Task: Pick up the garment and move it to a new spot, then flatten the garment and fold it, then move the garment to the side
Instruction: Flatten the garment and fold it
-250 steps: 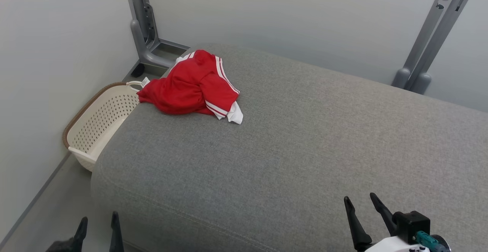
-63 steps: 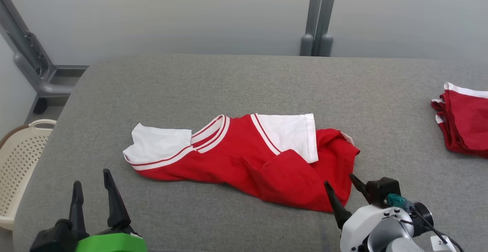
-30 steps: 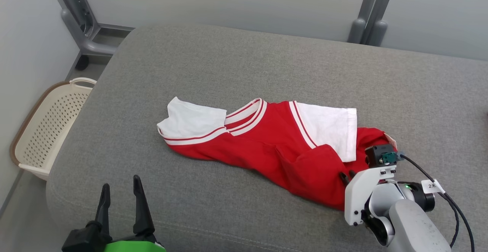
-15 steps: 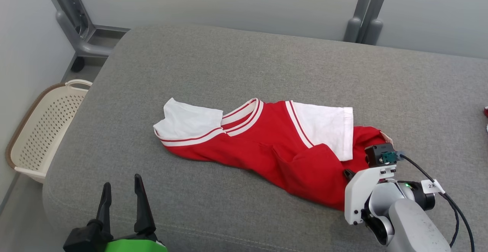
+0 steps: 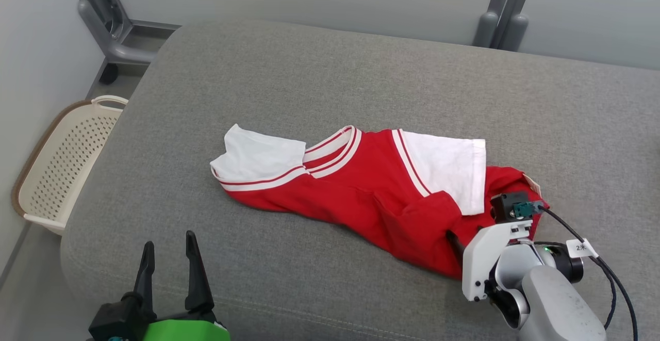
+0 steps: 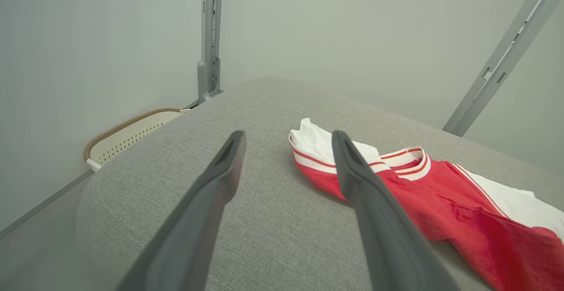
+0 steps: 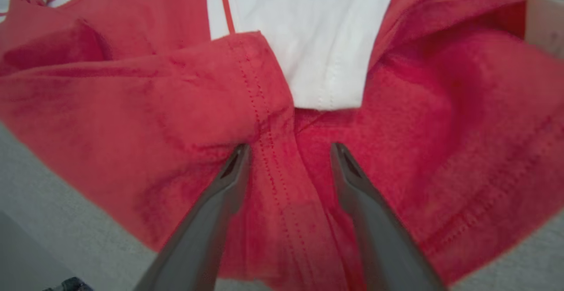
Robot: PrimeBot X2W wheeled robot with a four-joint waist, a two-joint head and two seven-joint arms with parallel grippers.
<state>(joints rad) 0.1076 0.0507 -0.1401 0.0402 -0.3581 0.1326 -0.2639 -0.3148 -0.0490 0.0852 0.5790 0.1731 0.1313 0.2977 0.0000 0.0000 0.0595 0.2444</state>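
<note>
The garment point(image 5: 371, 196), a red shirt with white sleeves and striped collar, lies crumpled across the middle of the grey sofa cushion point(image 5: 309, 72). Its lower right part is bunched in folds. My right gripper point(image 5: 464, 232) presses down onto that bunched corner. In the right wrist view the right gripper point(image 7: 291, 147) stands open, a stitched ridge of the garment point(image 7: 154, 106) running between its fingers. My left gripper point(image 5: 170, 241) hovers open near the cushion's front left. In the left wrist view the left gripper point(image 6: 287, 136) holds nothing, and the garment point(image 6: 440, 194) lies beyond its right finger.
A cream perforated basket point(image 5: 62, 165) stands on the floor off the cushion's left end. Grey metal posts point(image 5: 502, 16) rise behind the cushion, and a grey frame foot point(image 5: 103, 21) stands at the back left. Bare cushion spreads behind and left of the shirt.
The right gripper's fingers have spread apart on the shirt's bunched corner. The head view has shifted slightly. The shirt and the left gripper stay as they were.
</note>
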